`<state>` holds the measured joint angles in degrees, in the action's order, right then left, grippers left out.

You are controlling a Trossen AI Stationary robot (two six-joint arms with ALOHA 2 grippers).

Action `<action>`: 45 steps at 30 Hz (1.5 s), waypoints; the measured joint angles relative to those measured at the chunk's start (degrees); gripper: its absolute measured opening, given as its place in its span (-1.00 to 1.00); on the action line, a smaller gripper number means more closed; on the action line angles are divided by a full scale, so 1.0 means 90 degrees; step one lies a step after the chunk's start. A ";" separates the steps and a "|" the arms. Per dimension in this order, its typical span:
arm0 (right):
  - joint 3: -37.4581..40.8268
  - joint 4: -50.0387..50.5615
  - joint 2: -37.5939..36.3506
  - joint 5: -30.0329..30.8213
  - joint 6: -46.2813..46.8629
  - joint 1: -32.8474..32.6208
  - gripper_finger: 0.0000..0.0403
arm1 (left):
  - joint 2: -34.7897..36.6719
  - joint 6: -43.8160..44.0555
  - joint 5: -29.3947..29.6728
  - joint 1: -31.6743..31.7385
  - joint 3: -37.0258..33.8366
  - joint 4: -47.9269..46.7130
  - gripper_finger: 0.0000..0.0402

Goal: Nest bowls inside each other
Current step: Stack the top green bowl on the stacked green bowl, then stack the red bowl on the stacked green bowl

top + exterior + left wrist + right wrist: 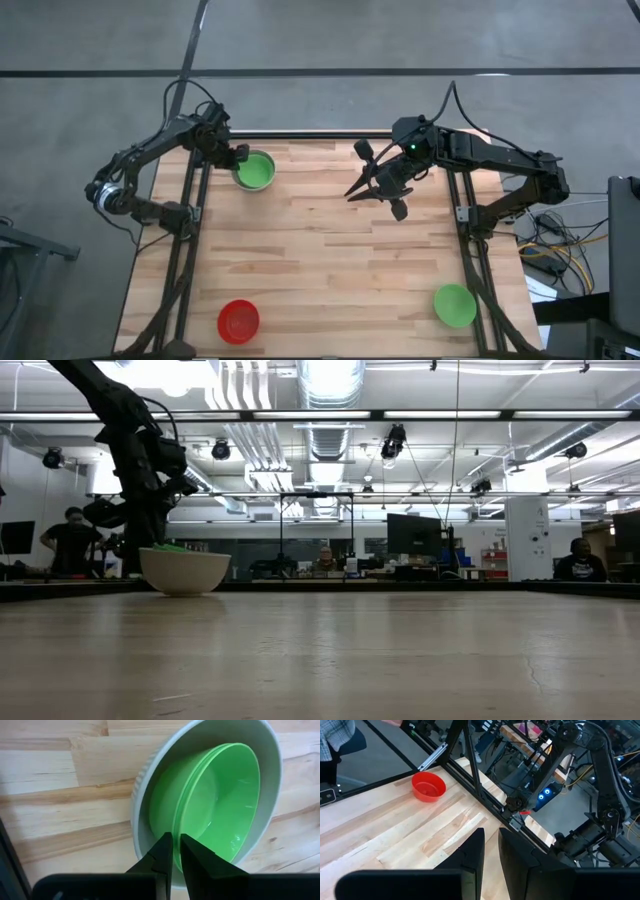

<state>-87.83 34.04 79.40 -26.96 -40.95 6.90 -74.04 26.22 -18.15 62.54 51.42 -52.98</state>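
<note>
- The stack (255, 170) sits at the desk's (330, 260) far left corner: a whitish-grey bowl (150, 785) with green bowls (215, 805) nested in it. The left wrist view shows two green rims one inside the other, so it probably holds two, though that is hard to be sure of.
- The left pincer (175, 852) is at the stack's near rim, its fingers nearly together with only a thin slit between them. They seem to pinch the green rim, likely to seat or steady the inner bowl, but whether they really hold it I cannot tell.
- In the low view the stack rests flat on the desk, with green just showing above the pale wall.
- The right pincer (491, 851) hangs over the desk's far middle, holding nothing, its fingers a narrow gap apart. It appears to be waiting.
- A red bowl (239, 320) lies at the near left and a lone green bowl (455, 304) at the near right, both well apart from the stack. These two remain to be nested.
</note>
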 joint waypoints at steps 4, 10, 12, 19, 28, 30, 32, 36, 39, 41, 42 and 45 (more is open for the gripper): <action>0.0000 0.0001 0.0000 0.0000 0.0030 0.0002 -0.74 | 0.0000 -0.0010 0.0000 -0.0001 -0.0008 -0.0001 -0.74; 0.0000 0.0001 0.0000 0.0000 0.0031 0.0000 -0.74 | 0.0000 -0.0015 0.0001 -0.0002 -0.0005 -0.0016 -0.56; 0.0000 0.0001 0.0000 0.0000 0.0022 0.0001 -0.74 | 0.0000 -0.0015 0.0008 -0.0002 -0.0008 -0.0020 -0.49; 0.0000 0.0000 0.0000 0.0000 0.0015 0.0001 -0.74 | 0.0000 -0.0015 0.0039 -0.0002 -0.0008 -0.0021 -0.32; 0.0000 0.0000 0.0000 0.0000 0.0005 0.0000 -0.74 | 0.0002 0.0053 0.0002 -0.0005 0.0082 -0.0079 -0.21; 0.0000 0.0000 0.0000 0.0000 0.0028 0.0002 -0.74 | 0.0010 0.0053 -0.0002 -0.0019 0.0159 -0.0113 -0.21; 0.0000 0.0000 -0.0001 -0.0001 0.0029 0.0000 -0.74 | 0.0014 0.0046 -0.0002 -0.0022 0.0240 -0.0107 -0.21; 0.0000 0.0001 0.0000 0.0000 0.0010 0.0000 -0.74 | 0.0019 0.0050 0.0000 -0.0089 0.0415 -0.0105 -0.21; 0.0000 0.0002 0.0000 0.0000 0.0000 0.0000 -0.74 | 0.0019 0.0016 -0.0002 -0.0225 0.0565 -0.0089 -0.21; 0.0000 0.0000 0.0000 0.0000 0.0013 0.0002 -0.74 | 0.0022 -0.0078 -0.0001 -0.0327 0.0657 -0.0092 -0.21; 0.0000 0.0001 0.0000 0.0000 0.0029 0.0002 -0.74 | 0.0022 -0.0111 0.0000 -0.0381 0.0704 -0.0091 -0.21; 0.0000 0.0001 0.0000 -0.0002 0.0002 0.0000 -0.74 | 0.0030 -0.0124 -0.0002 -0.0535 0.0831 -0.0096 -0.21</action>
<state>-87.83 34.05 79.40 -26.98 -40.93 6.90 -73.77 25.10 -18.17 57.73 58.90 -53.84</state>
